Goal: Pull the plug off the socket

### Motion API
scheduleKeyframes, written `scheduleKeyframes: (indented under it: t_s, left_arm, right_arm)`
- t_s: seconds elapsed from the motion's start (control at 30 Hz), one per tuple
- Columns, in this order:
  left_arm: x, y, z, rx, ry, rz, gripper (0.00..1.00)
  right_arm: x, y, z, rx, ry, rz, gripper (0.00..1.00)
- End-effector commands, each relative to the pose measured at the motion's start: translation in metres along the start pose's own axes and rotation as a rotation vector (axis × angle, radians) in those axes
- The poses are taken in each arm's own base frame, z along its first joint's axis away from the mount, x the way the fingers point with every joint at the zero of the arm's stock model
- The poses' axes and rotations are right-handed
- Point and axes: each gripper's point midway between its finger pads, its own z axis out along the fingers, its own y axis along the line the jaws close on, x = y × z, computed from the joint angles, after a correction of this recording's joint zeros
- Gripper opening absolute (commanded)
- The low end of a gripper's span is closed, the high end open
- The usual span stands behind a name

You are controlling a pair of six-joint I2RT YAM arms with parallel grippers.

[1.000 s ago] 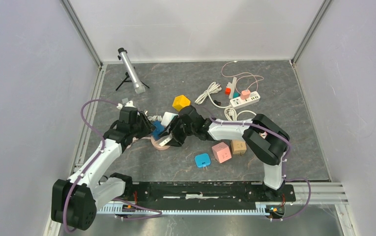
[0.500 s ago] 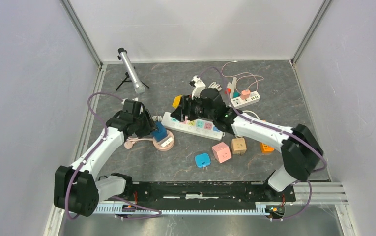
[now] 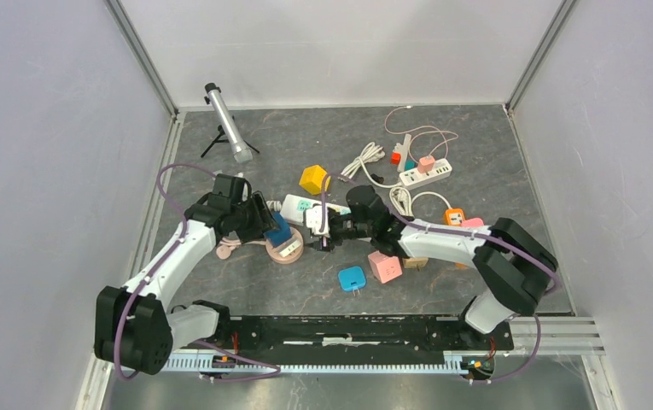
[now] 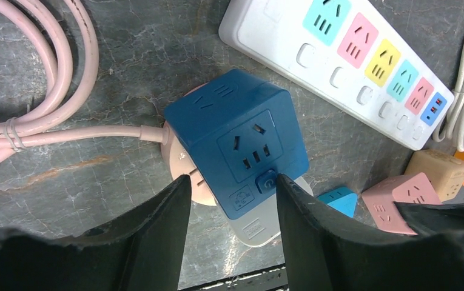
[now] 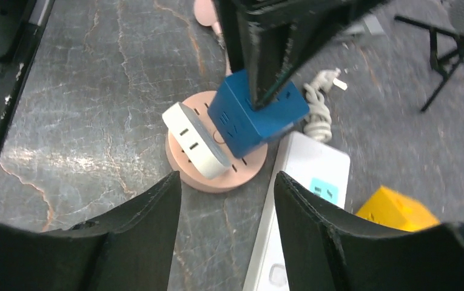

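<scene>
A blue cube plug (image 4: pixel 241 142) and a white plug (image 4: pixel 272 221) sit in a round pink socket (image 4: pixel 178 170) with a pink cord. My left gripper (image 4: pixel 229 182) is open, its fingers straddling the blue cube's near end; the right finger touches the cube by its button, the left finger stands clear. In the top view the left gripper (image 3: pixel 265 224) is at the blue plug (image 3: pixel 278 231). My right gripper (image 3: pixel 321 231) is open and empty just right of the socket (image 3: pixel 287 253). The right wrist view shows the socket (image 5: pixel 217 176), white plug (image 5: pixel 194 140) and blue plug (image 5: pixel 253 115).
A white power strip (image 3: pixel 299 206) with coloured outlets lies behind the socket, partly under my right arm. A yellow cube (image 3: pixel 314 178), a blue plug (image 3: pixel 352 278), a pink cube (image 3: pixel 384 266), another strip (image 3: pixel 425 173), a coiled white cable (image 3: pixel 361 161) and a tube on a tripod (image 3: pixel 224 124) lie around.
My right gripper was at the socket, swung back over the power strip, and is now just right of the socket. The left gripper has stayed at the blue plug.
</scene>
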Motion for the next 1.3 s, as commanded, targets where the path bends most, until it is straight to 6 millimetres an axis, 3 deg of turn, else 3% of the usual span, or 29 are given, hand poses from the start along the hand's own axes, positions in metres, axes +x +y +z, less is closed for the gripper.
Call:
scheduleKeyframes:
  t_s: [0.0,0.17,0.5,0.6,0.63,0.8,0.93,1.13,1.27]
  left_arm:
    - [0.002,0.001,0.000,0.026,0.020,0.050,0.60]
    - [0.005,0.007,0.001,0.018,0.045,0.047,0.58]
    - [0.011,0.012,0.007,0.011,0.069,0.026,0.56]
    - [0.011,0.013,0.007,0.002,0.064,0.021,0.56]
    - [0.010,0.014,0.006,0.000,0.057,0.019,0.56]
    - [-0.006,0.013,-0.005,-0.013,-0.035,0.038,0.61]
    - [-0.023,0.000,-0.017,0.032,-0.107,0.063,0.69]
    - [-0.034,-0.009,-0.019,0.066,-0.158,0.035,0.70]
    - [-0.026,0.002,-0.012,0.023,-0.135,0.000,0.66]
  right_arm:
    - [-0.040,0.002,0.025,-0.114,-0.162,-0.304,0.62]
    - [-0.021,0.015,0.045,-0.223,-0.089,-0.382,0.58]
    - [0.022,0.033,0.053,-0.376,0.047,-0.420,0.48]
    - [0.031,0.028,0.057,-0.346,0.072,-0.432,0.47]
    - [0.029,0.024,0.060,-0.323,0.063,-0.442,0.47]
    - [0.027,0.015,0.070,-0.276,0.045,-0.438,0.26]
    - [0.022,0.010,0.071,-0.267,0.041,-0.459,0.04]
    - [0.006,0.012,0.073,-0.313,0.012,-0.403,0.00]
    - [0.009,0.019,0.078,-0.337,0.003,-0.350,0.00]
